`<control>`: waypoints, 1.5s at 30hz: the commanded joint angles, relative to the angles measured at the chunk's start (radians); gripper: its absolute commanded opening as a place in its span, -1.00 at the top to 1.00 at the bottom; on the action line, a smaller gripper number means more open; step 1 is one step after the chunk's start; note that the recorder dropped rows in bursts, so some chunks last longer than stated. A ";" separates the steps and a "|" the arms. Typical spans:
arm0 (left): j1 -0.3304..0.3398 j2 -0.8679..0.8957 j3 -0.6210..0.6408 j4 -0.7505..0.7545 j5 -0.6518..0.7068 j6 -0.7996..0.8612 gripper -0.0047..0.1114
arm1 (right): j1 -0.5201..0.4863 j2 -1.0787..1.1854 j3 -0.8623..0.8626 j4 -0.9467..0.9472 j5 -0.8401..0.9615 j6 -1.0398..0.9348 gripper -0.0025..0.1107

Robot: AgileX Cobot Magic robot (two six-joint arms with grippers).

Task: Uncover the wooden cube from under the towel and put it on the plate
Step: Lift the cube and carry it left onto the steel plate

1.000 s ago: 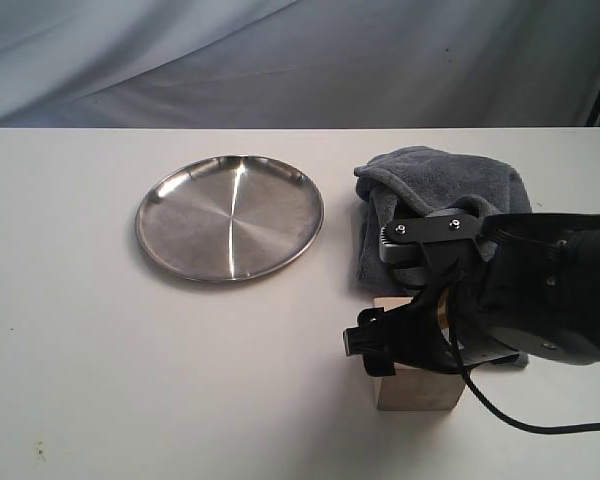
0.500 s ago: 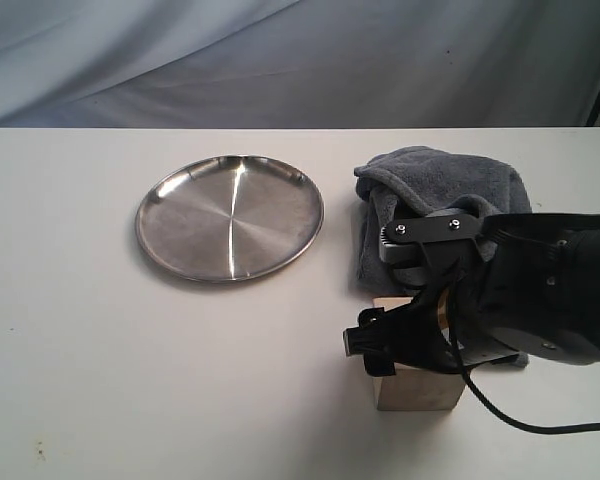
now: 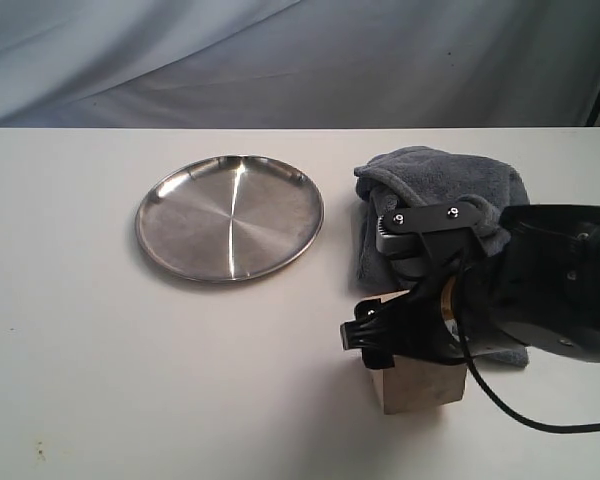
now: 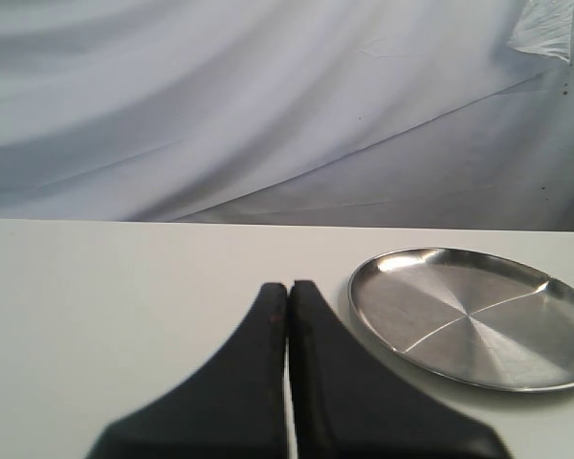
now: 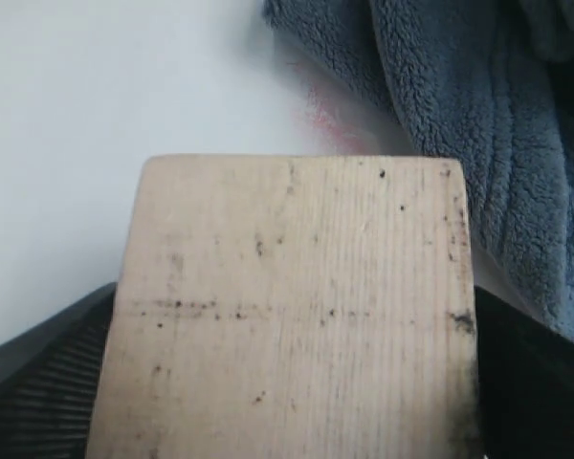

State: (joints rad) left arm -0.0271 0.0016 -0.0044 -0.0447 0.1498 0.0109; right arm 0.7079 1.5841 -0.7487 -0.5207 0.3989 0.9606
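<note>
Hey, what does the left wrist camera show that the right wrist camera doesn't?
Only the left wrist view: the plate, bare, the shut left gripper, and a draped backdrop. Only the right wrist view: the wooden cube gripped by the right gripper, with the towel beside it. Both: the white table.

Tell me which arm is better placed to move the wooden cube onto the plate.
Right: the right fingers clamp both sides of the wooden cube beside the towel. The left fingers are shut and empty, facing the plate.
</note>
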 commanded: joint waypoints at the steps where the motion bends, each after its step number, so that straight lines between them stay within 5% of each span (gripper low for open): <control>1: -0.001 -0.002 0.004 0.001 -0.004 -0.001 0.89 | 0.001 -0.043 0.003 -0.002 -0.052 -0.020 -0.18; 25: -0.001 -0.002 0.004 0.001 -0.004 -0.001 0.89 | 0.003 -0.018 -0.340 -0.002 -0.114 -0.182 -0.18; 45: -0.001 -0.002 0.004 0.001 -0.004 0.000 0.89 | 0.003 0.492 -0.852 0.134 -0.147 -0.427 -0.18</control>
State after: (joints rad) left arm -0.0271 0.0016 -0.0044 -0.0447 0.1498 0.0109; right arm 0.7079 2.0211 -1.5268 -0.4175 0.2853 0.5691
